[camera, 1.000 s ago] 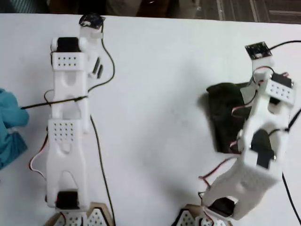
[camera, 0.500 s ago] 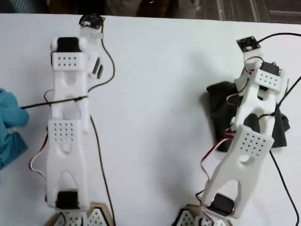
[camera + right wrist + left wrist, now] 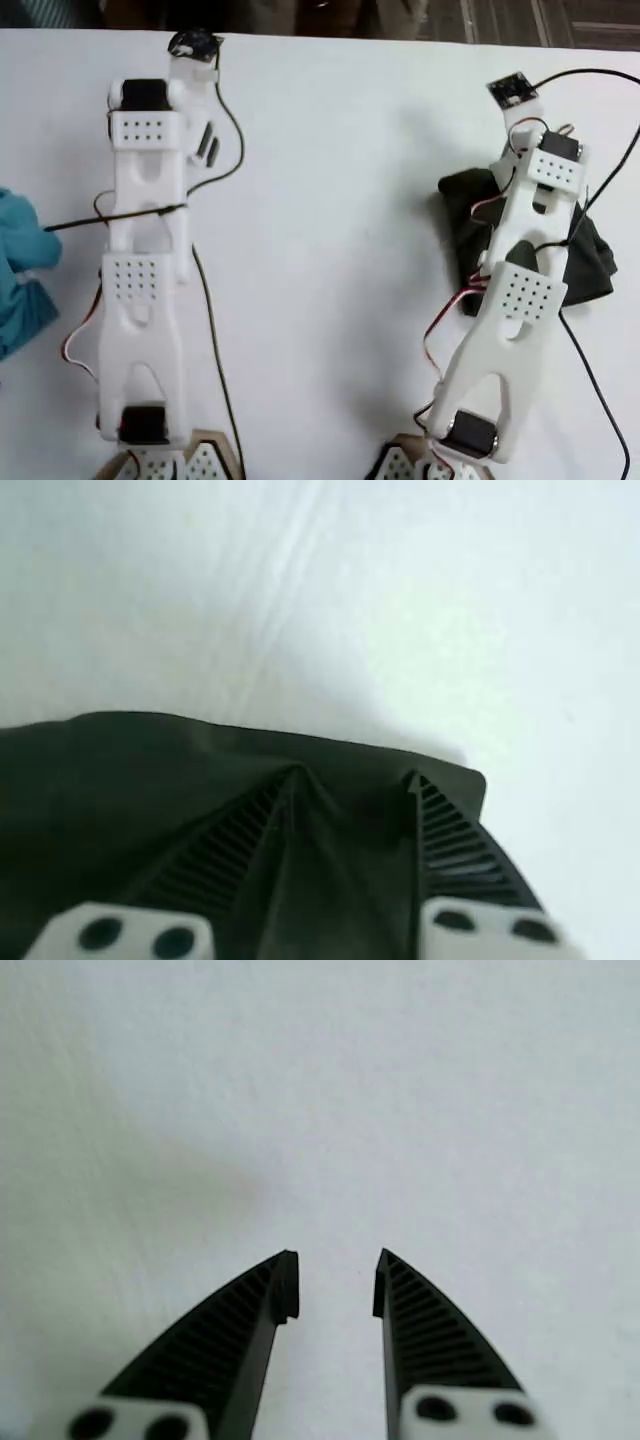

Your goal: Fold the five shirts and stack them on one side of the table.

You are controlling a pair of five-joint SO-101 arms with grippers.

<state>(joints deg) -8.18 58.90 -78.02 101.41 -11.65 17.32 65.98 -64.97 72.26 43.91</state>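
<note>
Dark shirt (image 3: 465, 235) lies crumpled beneath the right gripper (image 3: 355, 775), jaws parted on its cloth; well apart from it, the left gripper (image 3: 335, 1260) hangs slightly open, empty.

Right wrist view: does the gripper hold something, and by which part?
The right gripper stands open with its tips on the dark cloth shirt, close to one edge; whether it grips the cloth cannot be told.
</note>
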